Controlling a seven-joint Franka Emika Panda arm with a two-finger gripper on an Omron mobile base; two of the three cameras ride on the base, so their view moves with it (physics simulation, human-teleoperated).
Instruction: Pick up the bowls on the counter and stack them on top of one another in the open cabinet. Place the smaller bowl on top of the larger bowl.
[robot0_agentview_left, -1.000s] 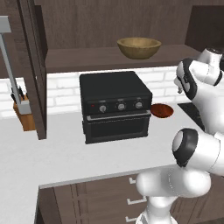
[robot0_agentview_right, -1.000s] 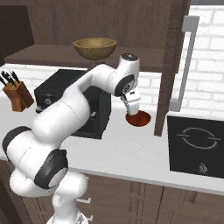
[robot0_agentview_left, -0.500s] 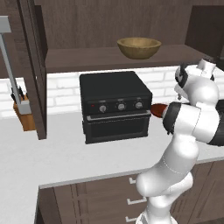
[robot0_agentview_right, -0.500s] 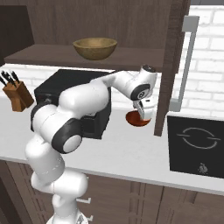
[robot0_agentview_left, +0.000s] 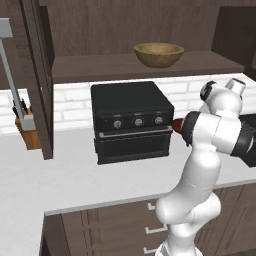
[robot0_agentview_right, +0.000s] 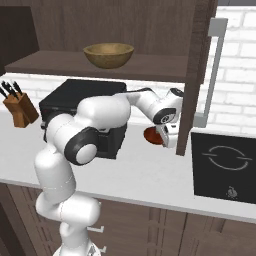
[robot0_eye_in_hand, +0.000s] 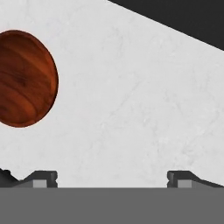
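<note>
**Red bowl on the table, tan bowl on the shelf**

A black toaster oven (robot0_agentview_left: 132, 121) stood on the white table (robot0_agentview_left: 75, 175), its door and three knobs facing forward. The arm bent round its right side, and in the left base view the arm's body hid most of the red bowl (robot0_agentview_right: 151, 135), leaving a sliver at the oven's right edge. A knife block (robot0_agentview_left: 27, 131) sat near the table's left end, just beside the tall dark cabinet door (robot0_agentview_left: 37, 75). A black cooktop (robot0_agentview_right: 222, 167) lay in the table to the right, past a dark upright panel (robot0_agentview_right: 197, 75).

The red bowl sat upright on the table, mouth up and empty, between oven and panel; being round, it had no long axis. In the hand view it lay off to the upper left, apart from the fingers (robot0_eye_in_hand: 111, 178), which were spread wide with nothing between them.

The tan bowl (robot0_agentview_left: 158, 54) stood upright on the cabinet shelf (robot0_agentview_left: 100, 67) above the oven, mouth up. Nothing showed above its rim.
</note>
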